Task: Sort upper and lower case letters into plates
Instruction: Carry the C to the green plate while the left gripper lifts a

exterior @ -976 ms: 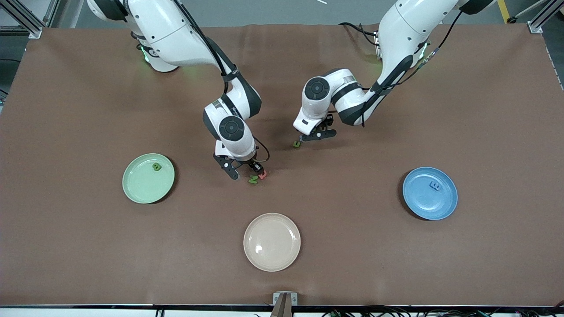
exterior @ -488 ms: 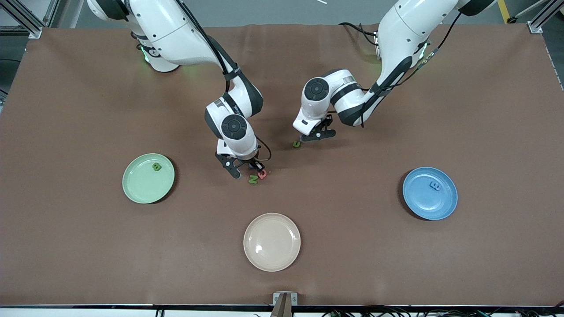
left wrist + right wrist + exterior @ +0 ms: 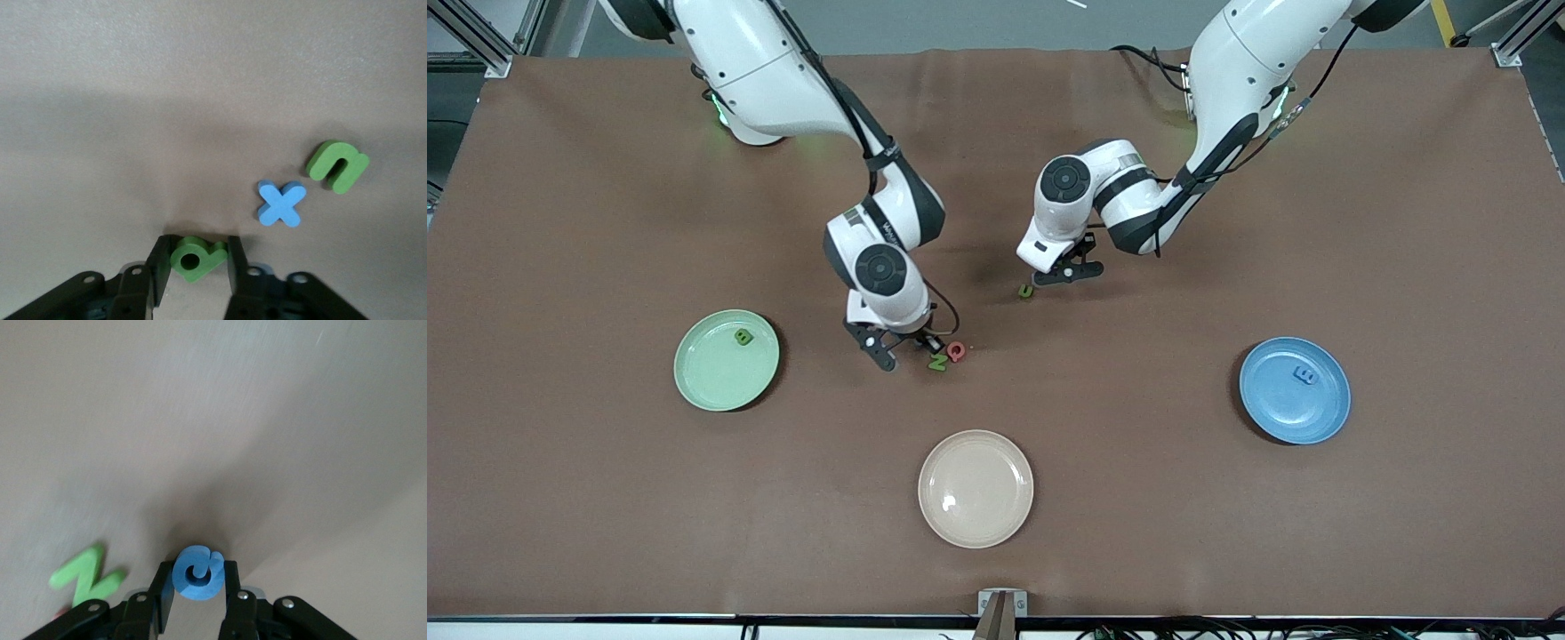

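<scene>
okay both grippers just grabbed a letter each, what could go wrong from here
The right gripper pinches the blue G only at its fingertips, so it might slip on the way up. The left gripper holds the green p just as shallowly. The green N lies close beside the right gripper and could get nudged.
</scene>
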Controlling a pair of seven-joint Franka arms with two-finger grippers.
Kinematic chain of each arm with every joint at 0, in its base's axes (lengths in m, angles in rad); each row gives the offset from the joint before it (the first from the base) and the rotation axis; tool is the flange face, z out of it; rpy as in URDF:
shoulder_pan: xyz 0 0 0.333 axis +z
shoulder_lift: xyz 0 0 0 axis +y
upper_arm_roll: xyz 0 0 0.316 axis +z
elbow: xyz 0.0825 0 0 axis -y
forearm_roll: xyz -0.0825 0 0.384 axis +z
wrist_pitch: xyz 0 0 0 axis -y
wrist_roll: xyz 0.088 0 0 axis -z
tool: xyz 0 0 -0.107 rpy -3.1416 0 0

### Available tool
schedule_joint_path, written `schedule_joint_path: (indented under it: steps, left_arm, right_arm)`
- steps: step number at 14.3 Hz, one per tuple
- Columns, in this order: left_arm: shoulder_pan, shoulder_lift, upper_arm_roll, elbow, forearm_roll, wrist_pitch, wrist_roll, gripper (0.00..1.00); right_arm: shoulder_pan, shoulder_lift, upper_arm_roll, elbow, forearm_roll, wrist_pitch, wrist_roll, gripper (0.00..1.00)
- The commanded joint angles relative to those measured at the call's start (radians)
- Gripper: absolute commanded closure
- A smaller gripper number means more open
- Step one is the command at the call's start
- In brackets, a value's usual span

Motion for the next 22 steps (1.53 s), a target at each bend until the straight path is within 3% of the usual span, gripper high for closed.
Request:
schedule_joint_path:
  steps: [1,6,10,12,14,16,18,20,22]
  left_arm:
    - [-0.002,0.013,0.005,-0.001,0.029,0.004,-0.023,0.73]
    - [0.017,-0.038,0.0,-0.001,0.029,-0.015,-0.02,0.78]
    - [0.047,-0.128,-0.012,0.006,0.025,-0.106,0.027,0.79]
    - [0.139,-0.183,-0.079,0.011,0.002,-0.169,0.118,0.79]
    - [0.301,-0.206,-0.2,0.034,-0.01,-0.277,0.245,0.8]
    - [0.529,-0.211,-0.365,0.067,-0.011,-0.408,0.397,0.8]
    - [0.81,-0.209,-0.545,0.081,-0.011,-0.498,0.606,0.81]
    - [1.081,-0.205,-0.682,0.08,-0.011,-0.525,0.852,0.8]
    - [1.207,-0.199,-0.692,0.08,0.009,-0.513,1.067,0.8]
  right_arm:
    - [-0.107,-0.113,0.014,-0.048,-0.01,-0.093,-0.168,1.0]
    - [-0.31,-0.257,0.009,-0.179,-0.039,-0.096,-0.585,1.0]
    - [-0.488,-0.261,0.009,-0.194,-0.039,-0.09,-0.892,1.0]
    - [-0.573,-0.249,0.011,-0.191,-0.038,-0.05,-1.026,0.99]
    - [-0.608,-0.213,0.011,-0.193,-0.038,0.004,-1.095,0.99]
    - [-0.612,-0.19,0.011,-0.193,-0.038,0.033,-1.1,0.99]
    - [-0.612,-0.172,0.011,-0.196,-0.038,0.033,-1.101,0.98]
    - [-0.618,-0.156,0.011,-0.197,-0.038,0.027,-1.121,0.98]
    - [-0.641,-0.15,0.011,-0.222,-0.038,0.036,-1.129,0.96]
